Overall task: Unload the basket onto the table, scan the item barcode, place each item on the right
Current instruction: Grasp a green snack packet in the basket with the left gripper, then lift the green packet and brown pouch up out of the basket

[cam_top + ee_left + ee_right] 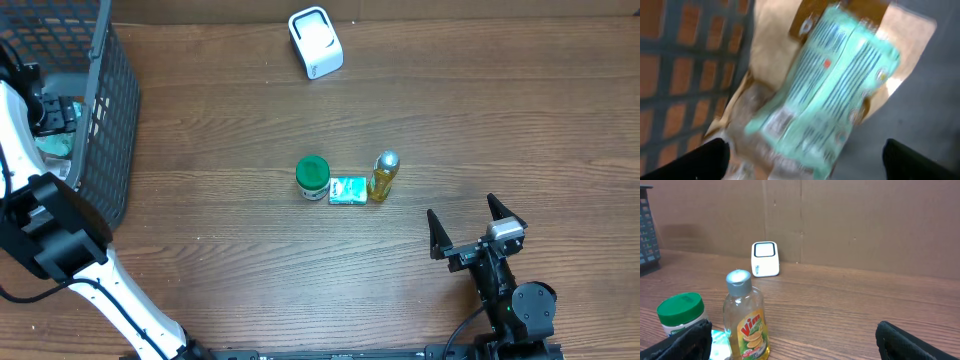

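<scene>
The white barcode scanner (315, 42) stands at the far edge of the table; in the right wrist view the scanner (765, 258) faces my right arm. My left gripper (805, 162) hangs open inside the dark wire basket (105, 120), over a blurred mint-green packet (835, 85) that lies loose on brown packages, touching neither finger. In the overhead view the left gripper (50, 115) is partly hidden by the basket wall. Mid-table stand a green-lidded jar (313, 177), a teal packet (348, 190) and a yellow Vim bottle (384, 175). My right gripper (468, 232) is open, empty, right of the bottle.
The basket fills the far left corner, its wall standing high beside my left arm. A cardboard wall (850, 225) closes off the back of the table behind the scanner. Bare wood (480, 110) lies between the scanner and the three items.
</scene>
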`<act>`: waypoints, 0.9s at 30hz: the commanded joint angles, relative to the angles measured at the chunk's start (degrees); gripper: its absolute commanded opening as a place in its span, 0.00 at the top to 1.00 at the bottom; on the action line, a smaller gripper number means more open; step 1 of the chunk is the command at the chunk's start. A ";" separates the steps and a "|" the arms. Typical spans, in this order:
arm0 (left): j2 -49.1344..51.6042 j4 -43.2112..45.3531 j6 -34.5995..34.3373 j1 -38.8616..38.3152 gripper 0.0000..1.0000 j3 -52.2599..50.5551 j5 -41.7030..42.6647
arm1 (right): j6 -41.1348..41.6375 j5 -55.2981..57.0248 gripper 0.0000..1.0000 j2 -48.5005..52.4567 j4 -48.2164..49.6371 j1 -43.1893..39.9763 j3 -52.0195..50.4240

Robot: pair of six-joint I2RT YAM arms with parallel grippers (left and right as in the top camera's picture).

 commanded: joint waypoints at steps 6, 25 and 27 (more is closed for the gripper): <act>-0.52 12.61 9.53 0.17 0.00 -8.70 3.96 | -0.09 -0.33 0.00 -0.42 0.26 -0.11 -0.61; -4.55 21.92 9.53 -0.59 0.51 -17.09 -4.07 | -0.09 -0.33 0.00 -0.42 0.26 -0.11 -0.61; -6.12 21.79 8.90 -0.74 0.62 -17.09 -4.11 | -0.11 -0.31 0.00 -0.42 0.26 -0.11 -0.61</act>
